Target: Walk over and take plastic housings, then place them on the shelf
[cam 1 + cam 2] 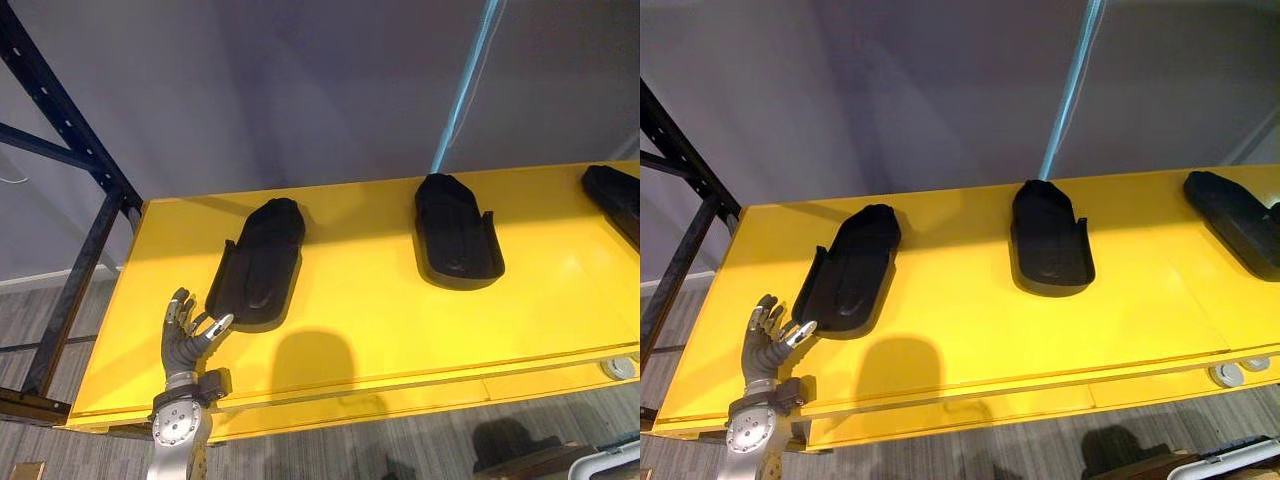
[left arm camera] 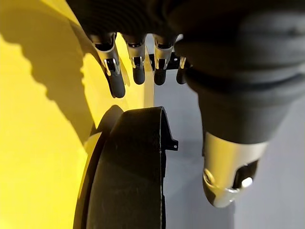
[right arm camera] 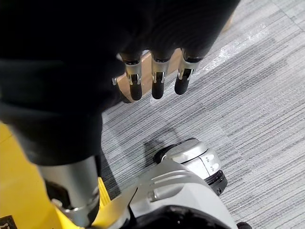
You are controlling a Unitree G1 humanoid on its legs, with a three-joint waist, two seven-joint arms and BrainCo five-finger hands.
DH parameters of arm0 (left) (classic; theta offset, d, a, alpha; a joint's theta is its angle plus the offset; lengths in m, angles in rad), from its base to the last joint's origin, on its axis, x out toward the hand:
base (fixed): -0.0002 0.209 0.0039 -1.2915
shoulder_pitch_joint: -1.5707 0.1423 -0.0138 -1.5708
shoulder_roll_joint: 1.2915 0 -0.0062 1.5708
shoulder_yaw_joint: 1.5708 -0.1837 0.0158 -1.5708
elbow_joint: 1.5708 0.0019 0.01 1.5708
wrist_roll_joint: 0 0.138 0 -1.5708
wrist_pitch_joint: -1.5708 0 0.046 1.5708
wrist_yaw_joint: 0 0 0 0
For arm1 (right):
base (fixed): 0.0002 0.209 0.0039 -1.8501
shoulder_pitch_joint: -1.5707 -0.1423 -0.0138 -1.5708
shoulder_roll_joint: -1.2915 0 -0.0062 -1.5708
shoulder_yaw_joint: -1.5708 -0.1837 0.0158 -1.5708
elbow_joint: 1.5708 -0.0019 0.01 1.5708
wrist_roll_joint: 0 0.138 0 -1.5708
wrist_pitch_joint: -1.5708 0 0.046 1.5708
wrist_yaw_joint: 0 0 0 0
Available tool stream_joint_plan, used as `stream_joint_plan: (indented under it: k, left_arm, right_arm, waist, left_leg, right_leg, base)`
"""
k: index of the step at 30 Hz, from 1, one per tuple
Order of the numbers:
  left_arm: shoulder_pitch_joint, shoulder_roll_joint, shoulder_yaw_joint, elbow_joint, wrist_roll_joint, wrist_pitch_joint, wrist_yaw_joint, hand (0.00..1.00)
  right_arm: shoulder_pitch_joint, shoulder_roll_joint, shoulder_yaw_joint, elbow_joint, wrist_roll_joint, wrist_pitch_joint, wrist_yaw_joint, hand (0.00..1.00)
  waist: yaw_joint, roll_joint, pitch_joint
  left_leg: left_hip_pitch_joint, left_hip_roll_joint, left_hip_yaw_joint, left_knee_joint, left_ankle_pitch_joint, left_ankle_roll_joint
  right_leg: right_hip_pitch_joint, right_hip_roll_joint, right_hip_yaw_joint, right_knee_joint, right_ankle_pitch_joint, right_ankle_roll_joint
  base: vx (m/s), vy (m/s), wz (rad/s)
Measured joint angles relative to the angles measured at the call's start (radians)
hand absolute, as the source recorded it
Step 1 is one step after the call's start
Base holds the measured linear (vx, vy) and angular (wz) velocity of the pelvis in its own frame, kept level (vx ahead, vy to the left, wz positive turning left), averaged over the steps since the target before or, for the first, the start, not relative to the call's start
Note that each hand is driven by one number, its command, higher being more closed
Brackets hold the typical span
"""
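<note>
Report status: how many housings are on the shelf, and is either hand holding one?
Done: three black plastic housings lie on the yellow shelf: left housing, middle housing, right housing at the view's edge. In hand: nothing. The left hand is open by the left housing's near end, and the right hand hangs open over the floor. Left: unclear whether more housings need fetching.

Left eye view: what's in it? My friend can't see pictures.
Three black plastic housings lie on a yellow shelf: the left housing, the middle housing and the right housing. The robot's left hand, fingers open, is beside the left housing's near end.
</note>
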Motion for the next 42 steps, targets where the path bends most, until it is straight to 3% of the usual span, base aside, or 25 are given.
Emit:
stream_joint_plan:
  k: [12,16,31,42]
  left_arm:
    - [0.009,0.086,-0.071,0.003,-0.264,-0.025,-0.150,0.00]
    - [0.009,0.105,-0.094,0.003,-0.307,-0.026,-0.161,0.00]
    - [0.009,0.153,-0.158,0.003,-0.411,-0.025,-0.199,0.00]
    - [-0.006,0.158,-0.193,0.021,-0.398,-0.020,-0.190,0.00]
  right_arm:
    - [-0.023,0.001,-0.034,0.023,-0.001,0.001,0.035,0.00]
    - [-0.031,0.000,-0.035,0.033,-0.001,0.001,0.036,0.00]
    - [-0.031,-0.001,-0.035,0.034,-0.001,0.001,0.042,0.00]
    - [-0.031,-0.003,-0.035,0.035,-0.001,0.002,0.044,0.00]
  waist:
    - [-0.012,0.001,0.004]
    - [-0.018,0.002,0.006]
    - [-0.032,0.003,0.006]
    - [-0.035,0.005,0.007]
  left_leg:
    - [-0.004,-0.012,-0.019,-0.005,0.005,0.004]
    - [-0.001,-0.012,-0.024,-0.005,0.005,0.004]
    - [0.002,-0.012,-0.018,-0.005,0.004,0.003]
    - [0.017,-0.012,-0.016,-0.005,0.002,0.002]
  right_leg:
    - [0.016,-0.011,-0.021,-0.037,0.014,0.003]
    - [0.034,-0.011,-0.028,-0.049,0.014,0.003]
    - [0.035,-0.011,-0.024,-0.050,0.015,0.002]
    - [0.047,-0.011,-0.020,-0.051,0.014,0.002]
  base:
    - [0.00,0.006,0.04]
    - [0.04,0.000,0.06]
    - [0.00,0.000,0.00]
    - [0.00,0.000,0.00]
